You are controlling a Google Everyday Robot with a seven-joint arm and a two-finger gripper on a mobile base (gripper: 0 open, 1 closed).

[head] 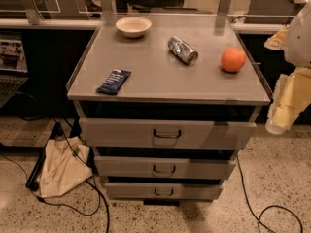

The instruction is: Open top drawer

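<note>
The top drawer (121, 132) is the widest of three grey metal drawers in a cabinet at the middle of the camera view. Its dark loop handle (167, 133) sits at the centre of its front. The front stands slightly forward of the cabinet top (160, 81), with a dark gap above it. Two narrower drawers (126, 167) lie below it. My gripper (278, 123), pale yellow on a white arm, hangs at the right edge, beside the cabinet's right corner and apart from the handle.
On the cabinet top lie a white bowl (133, 25), a silver can on its side (182, 50), an orange (233, 59) and a dark blue snack bar (113, 81). A beige bag (60, 166) and cables (272, 212) lie on the floor.
</note>
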